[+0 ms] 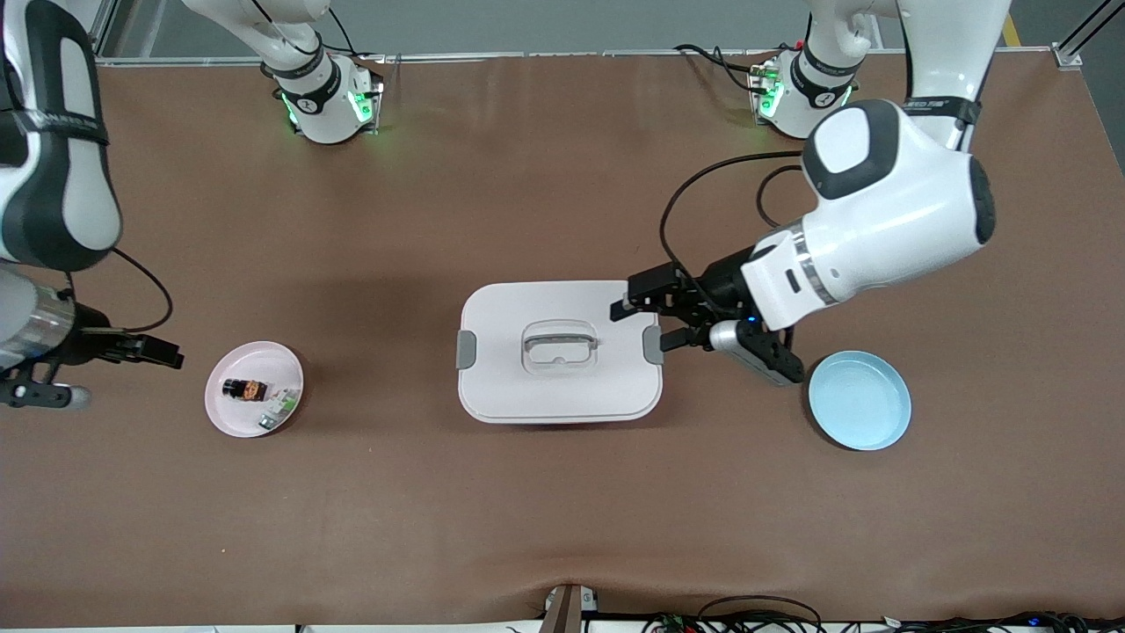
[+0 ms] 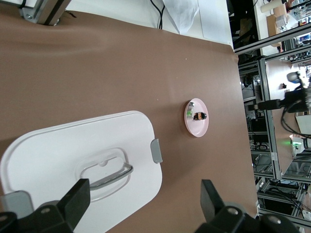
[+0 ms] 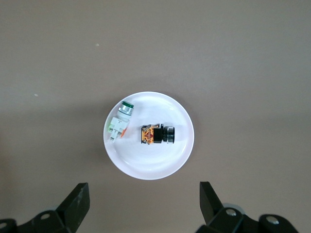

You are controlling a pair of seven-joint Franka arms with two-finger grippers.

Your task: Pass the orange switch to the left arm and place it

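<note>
Pale blue plate [image 1: 860, 400] nearest, toward the left arm's end of the table [image 1: 545, 510]. Orange switch [image 1: 245, 389] on pink plate [image 1: 225, 413] beside green-and-white part [image 1: 279, 408] (untouched). Right gripper [image 1: 158, 353] just beside that plate, fingers [image 3: 77, 199] spread, empty. Box [image 1: 559, 387] mid-table. Left gripper [image 1: 652, 321] at the box's edge, fingers [image 2: 77, 196] wide, holding nothing.

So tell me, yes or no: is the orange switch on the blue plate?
No, the orange switch lies on the pink plate.
</note>
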